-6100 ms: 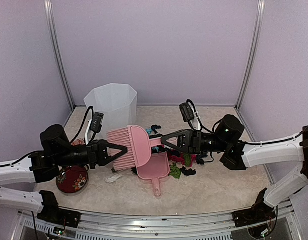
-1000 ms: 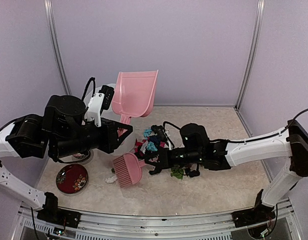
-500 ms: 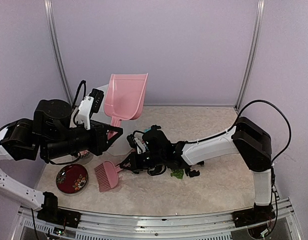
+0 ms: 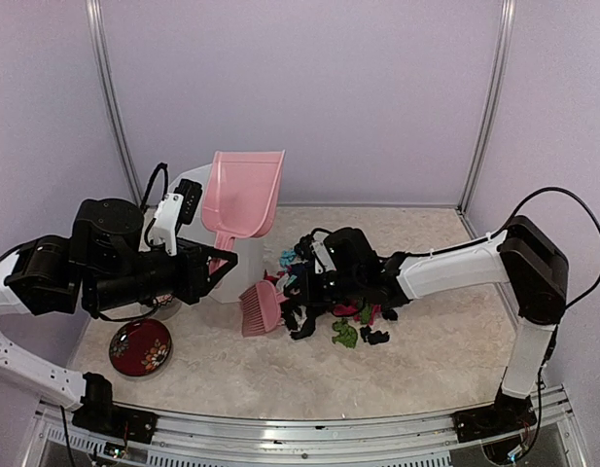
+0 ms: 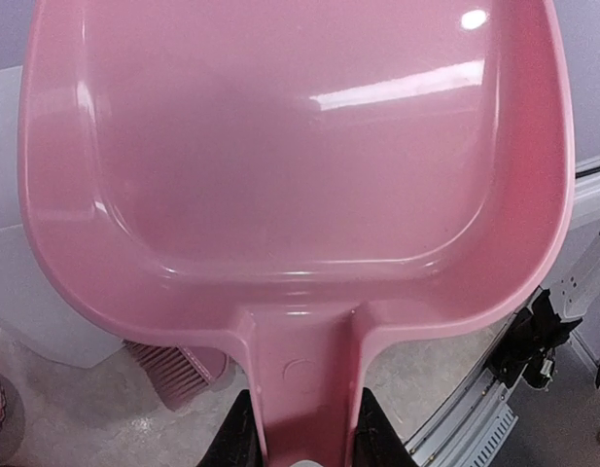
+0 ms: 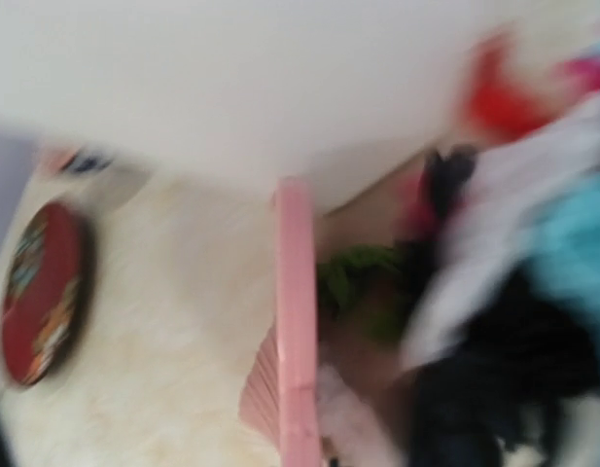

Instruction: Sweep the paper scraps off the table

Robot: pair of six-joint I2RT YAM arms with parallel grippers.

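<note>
My left gripper (image 4: pixel 220 261) is shut on the handle of the pink dustpan (image 4: pixel 243 195) and holds it upright, high above the table (image 4: pixel 426 370). In the left wrist view the dustpan (image 5: pixel 300 146) fills the frame, with its handle between my fingers (image 5: pixel 239 438). My right gripper (image 4: pixel 294 300) is shut on the pink brush (image 4: pixel 261 307), bristles down at the left edge of the paper scraps (image 4: pixel 329 292). The right wrist view is blurred: it shows the brush handle (image 6: pixel 295 341) and scraps (image 6: pixel 533 292) to its right.
A white bin (image 4: pixel 222 282) stands behind the dustpan, at the left. A red patterned dish (image 4: pixel 139 347) lies at the front left, and another is partly hidden under my left arm. A green scrap (image 4: pixel 343 334) and a black one (image 4: pixel 374 337) lie nearer the front.
My right gripper has swung the brush to the right, back against the scrap pile. The raised dustpan has shifted slightly left. Six seconds ago it lay flat on the table.
</note>
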